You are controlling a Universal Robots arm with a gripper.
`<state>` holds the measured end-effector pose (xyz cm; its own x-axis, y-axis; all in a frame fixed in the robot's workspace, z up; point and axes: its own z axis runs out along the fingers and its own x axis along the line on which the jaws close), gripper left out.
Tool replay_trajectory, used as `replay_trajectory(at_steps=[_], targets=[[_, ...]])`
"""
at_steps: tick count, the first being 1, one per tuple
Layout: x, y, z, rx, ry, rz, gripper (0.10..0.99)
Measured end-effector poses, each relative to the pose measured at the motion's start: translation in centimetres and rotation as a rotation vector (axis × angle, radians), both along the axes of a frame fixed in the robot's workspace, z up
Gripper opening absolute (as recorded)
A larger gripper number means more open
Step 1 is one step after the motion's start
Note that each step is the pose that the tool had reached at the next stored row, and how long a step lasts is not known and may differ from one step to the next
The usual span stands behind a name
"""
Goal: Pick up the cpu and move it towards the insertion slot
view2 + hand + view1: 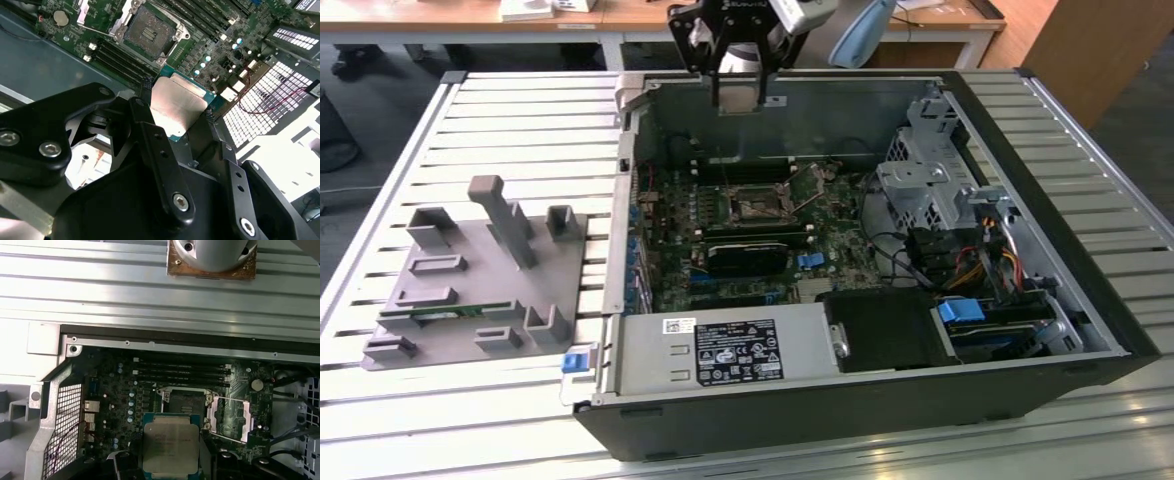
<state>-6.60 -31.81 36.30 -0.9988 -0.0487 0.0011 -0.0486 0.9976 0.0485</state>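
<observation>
your claw (177, 117) is closed on the cpu (177, 102) by two opposite edges, holding it in the air above the open case, short of the insertion slot (150, 34); it looks light, stiff, slippery and fragile, so edge-gripping seems right.

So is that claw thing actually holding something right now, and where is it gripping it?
Yes. The gripper holds the cpu, pinched by two opposite edges between its black fingers, silvery top showing. It hangs above the open computer case, not in the insertion slot.
</observation>
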Motion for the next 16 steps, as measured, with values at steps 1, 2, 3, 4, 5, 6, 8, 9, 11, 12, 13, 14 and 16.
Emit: replay_trajectory(at_steps=[1,2,3,4,5,6,8,9,11,12,13,14,16], targets=[[0.12,0.05,0.00,0.000,0.0000,0.000,0.537],[0.27,0.09,0.00,0.000,0.0000,0.000,0.537],[0.40,0.11,0.00,0.000,0.0000,0.000,0.537],[0.51,0.13,-0.01,0.000,0.0000,0.000,0.537],[0.61,0.13,0.00,0.000,0.0000,0.000,0.537],[0.72,0.13,0.00,0.000,0.0000,0.000,0.537],[0.94,0.13,-0.01,0.000,-0.0002,0.000,0.537],[1.05,0.13,-0.01,0.000,-0.0002,0.000,0.537],[1.32,0.14,-0.01,0.000,-0.0004,0.000,0.537],[1.45,0.14,-0.01,0.000,-0.0004,0.000,0.537],[1.58,0.14,-0.01,0.000,-0.0005,0.000,0.537],[1.70,0.14,-0.01,0.000,-0.0005,-0.001,0.537],[1.96,0.14,-0.01,0.000,-0.0006,0.000,0.537]])
